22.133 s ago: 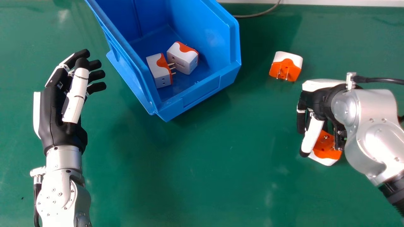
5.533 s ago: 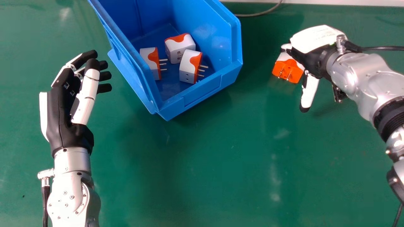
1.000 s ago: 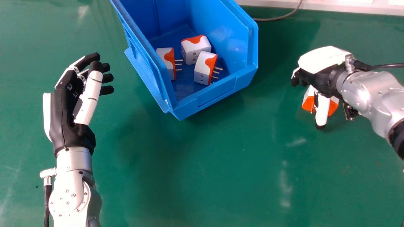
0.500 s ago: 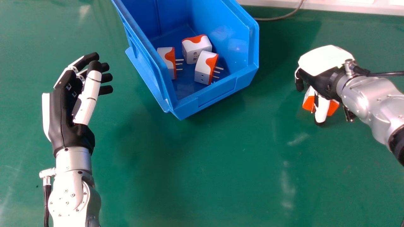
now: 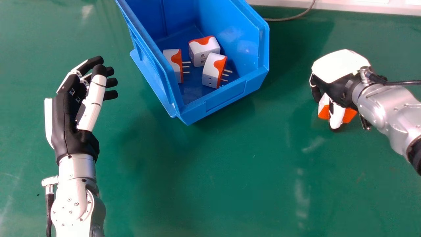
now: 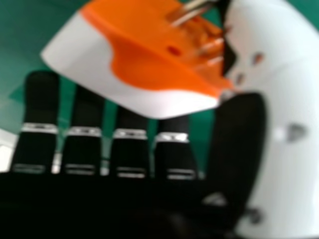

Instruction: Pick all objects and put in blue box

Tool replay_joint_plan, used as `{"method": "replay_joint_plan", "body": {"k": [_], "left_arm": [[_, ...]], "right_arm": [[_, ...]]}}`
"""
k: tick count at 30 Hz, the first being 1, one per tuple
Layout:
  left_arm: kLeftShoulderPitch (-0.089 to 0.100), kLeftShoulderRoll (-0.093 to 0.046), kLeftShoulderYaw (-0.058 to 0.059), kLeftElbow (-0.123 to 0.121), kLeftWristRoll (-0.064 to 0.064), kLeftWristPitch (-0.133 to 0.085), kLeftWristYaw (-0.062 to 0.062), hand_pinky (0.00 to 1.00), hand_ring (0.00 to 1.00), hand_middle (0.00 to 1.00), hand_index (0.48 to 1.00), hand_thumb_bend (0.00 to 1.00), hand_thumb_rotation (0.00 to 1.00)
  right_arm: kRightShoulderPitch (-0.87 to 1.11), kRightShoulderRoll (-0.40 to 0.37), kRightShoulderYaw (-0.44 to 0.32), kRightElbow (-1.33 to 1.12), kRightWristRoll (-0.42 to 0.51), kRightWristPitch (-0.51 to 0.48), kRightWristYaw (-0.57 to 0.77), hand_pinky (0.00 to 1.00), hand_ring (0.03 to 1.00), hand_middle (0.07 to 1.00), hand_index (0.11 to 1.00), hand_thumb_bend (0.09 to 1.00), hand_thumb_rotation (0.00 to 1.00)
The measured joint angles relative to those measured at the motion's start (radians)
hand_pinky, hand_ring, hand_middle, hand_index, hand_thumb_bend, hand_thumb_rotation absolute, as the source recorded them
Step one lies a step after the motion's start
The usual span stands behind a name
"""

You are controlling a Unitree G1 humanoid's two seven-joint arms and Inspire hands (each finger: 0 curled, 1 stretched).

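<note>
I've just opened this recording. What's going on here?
The robot's right hand has its fingers and thumb around a white-and-orange, block-shaped plug adapter at the green table; whether it is lifted at all, I can't tell. Three similar adapters already lie in the open blue plastic box, so this one has yet to join them. The left hand is idle and open, over the table left of the box.

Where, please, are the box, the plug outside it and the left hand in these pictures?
Box (image 5: 227,96): head view, on its near wall.
Plug outside it (image 6: 139,64): right hand view, on its orange part.
Left hand (image 5: 63,121): head view, on its black palm.
</note>
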Motion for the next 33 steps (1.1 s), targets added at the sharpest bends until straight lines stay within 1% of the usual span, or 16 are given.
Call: {"method": "replay_joint_plan", "body": {"k": [7,8,12,13,22,26,28,30,33], "left_arm": [[-0.001,0.000,0.000,0.000,0.001,-0.002,-0.001,0.60,0.64,0.67,0.701,0.55,0.51],[-0.001,0.000,0.000,0.001,0.001,-0.002,-0.001,0.60,0.64,0.67,0.702,0.55,0.51],[-0.001,0.000,-0.001,0.004,0.001,-0.004,-0.002,0.60,0.64,0.67,0.702,0.55,0.51],[-0.001,0.000,-0.001,0.004,0.001,-0.004,-0.002,0.60,0.64,0.67,0.703,0.55,0.51],[-0.001,0.000,-0.003,0.000,0.003,-0.001,0.005,0.60,0.64,0.67,0.703,0.55,0.50],[-0.001,-0.002,-0.003,-0.008,0.004,0.003,0.009,0.60,0.64,0.68,0.702,0.55,0.51],[-0.001,-0.007,-0.004,-0.015,0.004,0.009,0.009,0.60,0.64,0.68,0.702,0.55,0.51],[-0.001,-0.009,-0.005,-0.017,0.004,0.011,0.009,0.60,0.64,0.68,0.702,0.55,0.51],[-0.001,-0.009,-0.004,-0.018,0.004,0.012,0.009,0.60,0.64,0.68,0.703,0.55,0.50]], "right_arm": [[0.002,-0.002,0.000,-0.010,-0.004,0.001,0.008,0.42,0.535,0.515,0.525,0.553,0.01],[0.005,-0.004,-0.001,-0.014,-0.004,0.001,0.008,0.42,0.509,0.515,0.527,0.545,0.01],[0.009,-0.008,-0.003,-0.030,-0.004,0.002,0.019,0.42,0.509,0.515,0.527,0.545,0.01],[0.011,-0.009,-0.005,-0.032,-0.004,0.002,0.020,0.41,0.489,0.516,0.527,0.538,0.00],[0.048,-0.026,-0.034,-0.110,-0.001,0.020,0.041,0.41,0.472,0.517,0.529,0.533,0.00],[0.110,-0.046,-0.088,-0.220,0.032,0.023,0.065,0.38,0.446,0.512,0.532,0.525,0.00],[0.143,-0.050,-0.133,-0.281,0.064,0.031,0.089,0.38,0.446,0.512,0.532,0.525,0.00],[0.169,-0.051,-0.175,-0.343,0.089,0.060,0.110,0.37,0.438,0.510,0.528,0.522,0.00],[0.201,-0.054,-0.234,-0.432,0.122,0.116,0.127,0.36,0.432,0.511,0.520,0.521,0.00]]}}
